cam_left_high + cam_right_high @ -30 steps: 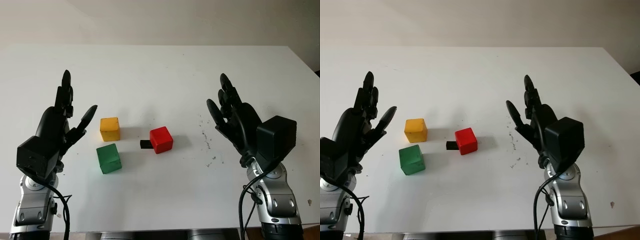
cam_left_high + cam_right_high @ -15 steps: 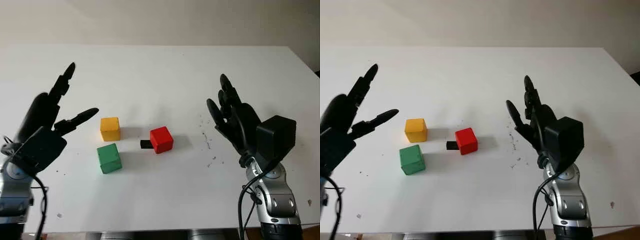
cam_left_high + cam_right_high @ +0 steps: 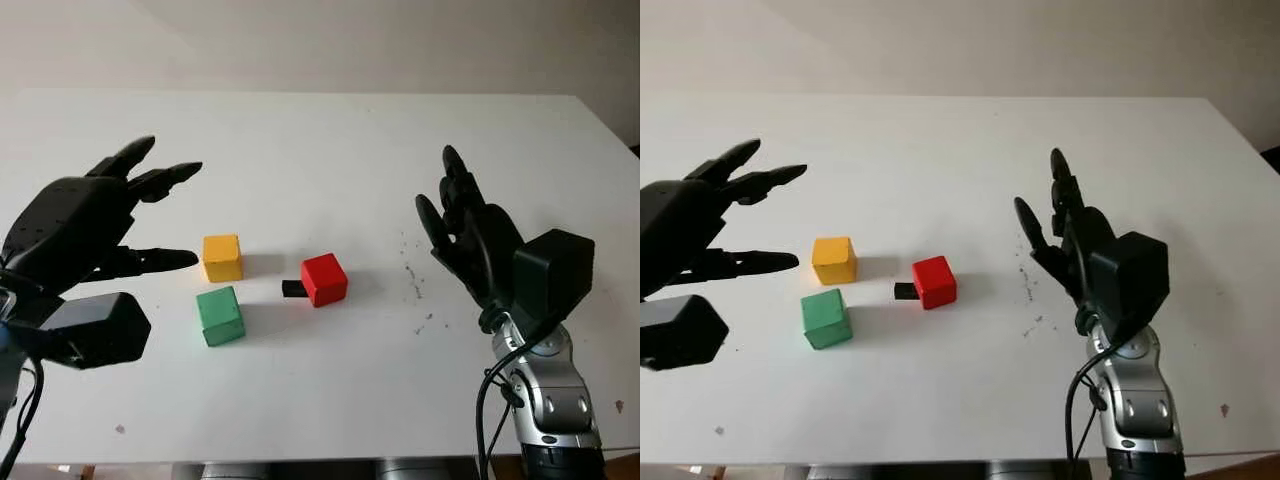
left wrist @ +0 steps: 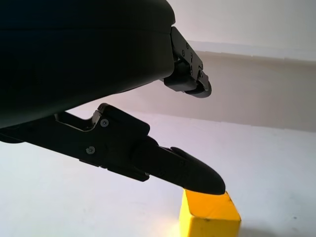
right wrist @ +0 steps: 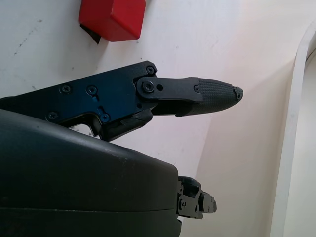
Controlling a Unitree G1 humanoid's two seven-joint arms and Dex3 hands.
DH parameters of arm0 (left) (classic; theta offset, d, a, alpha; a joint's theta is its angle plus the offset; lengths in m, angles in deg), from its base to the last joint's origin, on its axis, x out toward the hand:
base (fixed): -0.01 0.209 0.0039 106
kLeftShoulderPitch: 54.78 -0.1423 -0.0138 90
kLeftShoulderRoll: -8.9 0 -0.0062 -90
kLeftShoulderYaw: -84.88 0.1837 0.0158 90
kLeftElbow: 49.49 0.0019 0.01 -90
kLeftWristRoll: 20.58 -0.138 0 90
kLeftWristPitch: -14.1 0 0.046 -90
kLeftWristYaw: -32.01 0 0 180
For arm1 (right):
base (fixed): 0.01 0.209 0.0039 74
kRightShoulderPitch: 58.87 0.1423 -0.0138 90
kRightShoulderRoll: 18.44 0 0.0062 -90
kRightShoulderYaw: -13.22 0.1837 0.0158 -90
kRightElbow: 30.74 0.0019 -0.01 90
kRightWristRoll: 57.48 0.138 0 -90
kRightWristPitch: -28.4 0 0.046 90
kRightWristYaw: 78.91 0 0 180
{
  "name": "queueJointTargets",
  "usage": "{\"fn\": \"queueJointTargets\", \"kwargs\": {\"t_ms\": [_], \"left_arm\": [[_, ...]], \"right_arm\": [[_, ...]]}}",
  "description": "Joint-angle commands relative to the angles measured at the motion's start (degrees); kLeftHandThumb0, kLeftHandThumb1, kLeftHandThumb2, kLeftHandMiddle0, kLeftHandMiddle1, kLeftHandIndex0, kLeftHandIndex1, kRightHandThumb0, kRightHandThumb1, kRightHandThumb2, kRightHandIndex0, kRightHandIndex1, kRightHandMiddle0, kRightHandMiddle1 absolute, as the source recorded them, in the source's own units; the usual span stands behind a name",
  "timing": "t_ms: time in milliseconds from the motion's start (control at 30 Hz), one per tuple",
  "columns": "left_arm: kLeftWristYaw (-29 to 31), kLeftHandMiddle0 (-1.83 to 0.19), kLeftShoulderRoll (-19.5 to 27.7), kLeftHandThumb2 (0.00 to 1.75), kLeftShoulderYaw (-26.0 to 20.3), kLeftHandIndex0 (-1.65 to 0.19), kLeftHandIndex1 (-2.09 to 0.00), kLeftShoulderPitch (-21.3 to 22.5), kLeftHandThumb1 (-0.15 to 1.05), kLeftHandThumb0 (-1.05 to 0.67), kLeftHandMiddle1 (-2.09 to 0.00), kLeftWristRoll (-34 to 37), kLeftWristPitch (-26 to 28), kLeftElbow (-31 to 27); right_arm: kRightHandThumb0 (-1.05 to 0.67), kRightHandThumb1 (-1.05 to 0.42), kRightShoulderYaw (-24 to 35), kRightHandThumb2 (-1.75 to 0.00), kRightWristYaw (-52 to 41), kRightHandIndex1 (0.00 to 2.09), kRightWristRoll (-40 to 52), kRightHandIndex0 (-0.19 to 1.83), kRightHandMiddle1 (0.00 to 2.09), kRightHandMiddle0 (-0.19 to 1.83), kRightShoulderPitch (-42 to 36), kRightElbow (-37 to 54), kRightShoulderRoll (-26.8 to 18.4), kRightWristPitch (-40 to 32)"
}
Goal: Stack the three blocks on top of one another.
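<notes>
I see my left hand [image 3: 85, 225] raised above the white table [image 3: 330, 140], open and holding nothing, its fingertips [image 3: 180, 259] pointing toward the blocks. Just beyond the lowest finger sits the yellow block [image 3: 222, 257], near the fingertip but not touching it; in the left wrist view the same yellow block [image 4: 210, 217] shows right under the tip of that finger. The green block [image 3: 219, 315] lies just beside the yellow one, on the side nearer to me, apart from it by a narrow gap, and nearer to the fingertips of my left hand than to its heel.

The red block [image 3: 324, 279] sits between my two hands, nearer the right one than the left. A small black piece [image 3: 293, 288] lies against its side facing the yellow and green blocks. All three blocks stand singly on the table, none stacked.

My right hand [image 3: 470, 235] is held upright on the far side of the red block, well apart from it, open and holding nothing. The right wrist view shows the red block [image 5: 112, 19] beyond its fingers. A scatter of dark specks [image 3: 415, 290] marks the table between the red block and this hand.
</notes>
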Motion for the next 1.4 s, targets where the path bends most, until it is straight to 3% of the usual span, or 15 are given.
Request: {"fn": "queueJointTargets", "kwargs": {"t_ms": [0,233,533,833,1033,1367], "left_arm": [[-1.49,-0.07,-0.59,0.05,2.73,-0.37,-0.06,3.34,0.97,-0.73,-0.05,-2.55,0.3,2.45],[-2.32,-0.09,-1.84,0.05,8.38,-0.37,-0.06,8.3,0.96,-0.74,-0.05,-7.54,2.88,7.1],[2.34,-0.08,-1.23,0.05,10.76,-0.42,-0.08,8.62,0.95,-0.82,-0.05,-6.42,4.73,7.2],[6.82,-0.11,-0.35,0.06,10.32,-0.46,-0.1,7.9,0.96,-0.85,-0.06,-5.43,6.52,3.67],[6.46,-0.12,0.05,0.06,9.03,-0.45,-0.1,7.51,0.96,-0.84,-0.06,-3.47,6.04,3.18],[1.34,-0.12,1.04,0.06,13.87,-0.46,-0.1,7.94,0.98,-0.84,-0.06,-17.84,8.55,5.07]], "right_arm": [[-0.65,-1.05,0.19,-0.43,-0.15,0.05,0.25,-0.17,0.05,-0.07,0.54,0.37,-0.24,0.67],[-0.66,-1.05,0.96,-0.42,-0.36,0.05,0.87,-0.18,0.05,-0.08,0.14,1.34,-0.44,-0.01],[-0.66,-1.05,1.36,-0.41,-0.2,0.05,1.43,-0.18,0.05,-0.08,0.36,1.34,-0.39,0.18],[-0.64,-1.05,1.09,-0.43,0.94,0.06,-0.11,-0.17,0.06,-0.07,0.13,2.35,-0.32,-1.19],[-0.65,-1.05,0.56,-0.43,1.21,0.06,-1.21,-0.15,0.06,-0.06,-0.1,2.33,-0.54,-0.93],[-0.64,-1.05,0.86,-0.43,0.98,0.05,-0.86,-0.16,0.05,-0.07,-0.39,2.94,-0.43,-1.82]]}}
